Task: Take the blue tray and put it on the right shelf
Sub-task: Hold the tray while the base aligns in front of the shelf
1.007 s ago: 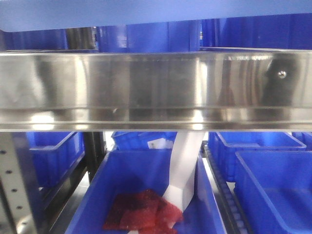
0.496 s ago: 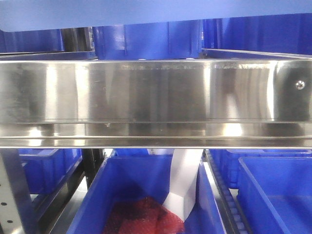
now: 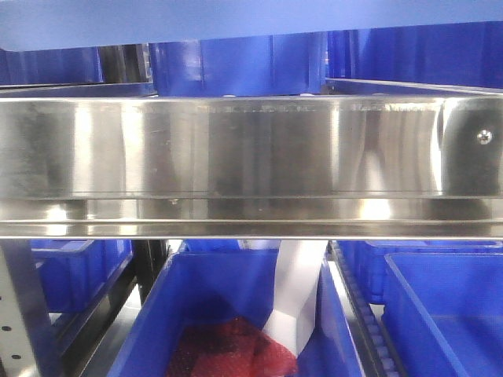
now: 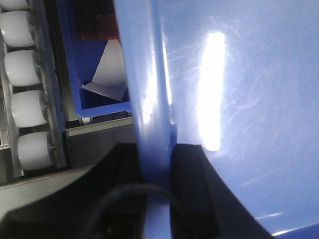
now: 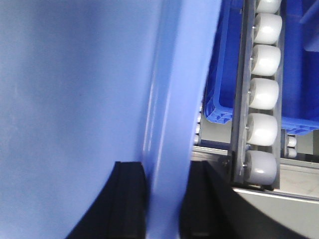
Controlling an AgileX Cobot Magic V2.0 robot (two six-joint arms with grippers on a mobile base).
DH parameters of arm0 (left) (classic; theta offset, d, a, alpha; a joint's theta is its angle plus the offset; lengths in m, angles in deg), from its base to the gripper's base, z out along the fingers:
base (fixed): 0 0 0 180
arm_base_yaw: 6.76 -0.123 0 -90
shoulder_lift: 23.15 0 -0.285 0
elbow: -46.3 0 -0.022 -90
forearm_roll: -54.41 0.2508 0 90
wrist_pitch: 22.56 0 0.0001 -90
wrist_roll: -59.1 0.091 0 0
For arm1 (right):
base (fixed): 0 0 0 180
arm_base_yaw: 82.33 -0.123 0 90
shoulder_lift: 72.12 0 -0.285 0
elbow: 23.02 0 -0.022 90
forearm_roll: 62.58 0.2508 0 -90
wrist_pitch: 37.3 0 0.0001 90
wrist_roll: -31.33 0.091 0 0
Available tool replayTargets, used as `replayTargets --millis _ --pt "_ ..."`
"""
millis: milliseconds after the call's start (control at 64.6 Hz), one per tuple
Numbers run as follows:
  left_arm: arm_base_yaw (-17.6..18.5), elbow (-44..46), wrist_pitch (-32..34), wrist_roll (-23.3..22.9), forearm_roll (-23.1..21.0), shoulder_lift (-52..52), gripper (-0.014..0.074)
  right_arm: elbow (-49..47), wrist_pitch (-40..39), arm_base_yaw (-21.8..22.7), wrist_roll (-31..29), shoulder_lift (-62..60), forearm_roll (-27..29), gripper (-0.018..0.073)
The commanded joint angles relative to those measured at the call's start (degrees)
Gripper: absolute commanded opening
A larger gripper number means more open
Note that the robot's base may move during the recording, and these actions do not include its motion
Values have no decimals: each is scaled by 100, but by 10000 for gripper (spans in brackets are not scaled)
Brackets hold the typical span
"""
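- Left gripper (image 4: pixel 155 152) has its black jaws clamped on the rim of the blue tray (image 4: pixel 249 99), one jaw on each side.
- Right gripper (image 5: pixel 164 172) pinches the tray's rim the same way.
- From the front, the tray spans the top edge, above the steel rail of the right shelf (image 3: pixel 251 149).
- Deep blue bins (image 3: pixel 228 290) sit below, beside white rollers (image 5: pixel 261 94).

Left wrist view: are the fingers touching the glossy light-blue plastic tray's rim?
Touching. Left wrist view shows the rim of the light-blue plastic tray clamped between dark fingers, no gap.
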Motion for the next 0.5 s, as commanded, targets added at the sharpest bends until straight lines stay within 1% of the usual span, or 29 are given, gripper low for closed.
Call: replayTargets --millis 0,480 --pt "91 191 -211 207 -231 189 -48 -162 -351 -2 -137 -128 -6 57" --pt "91 191 -211 207 -231 189 -48 -162 -351 -2 -137 -128 -6 57"
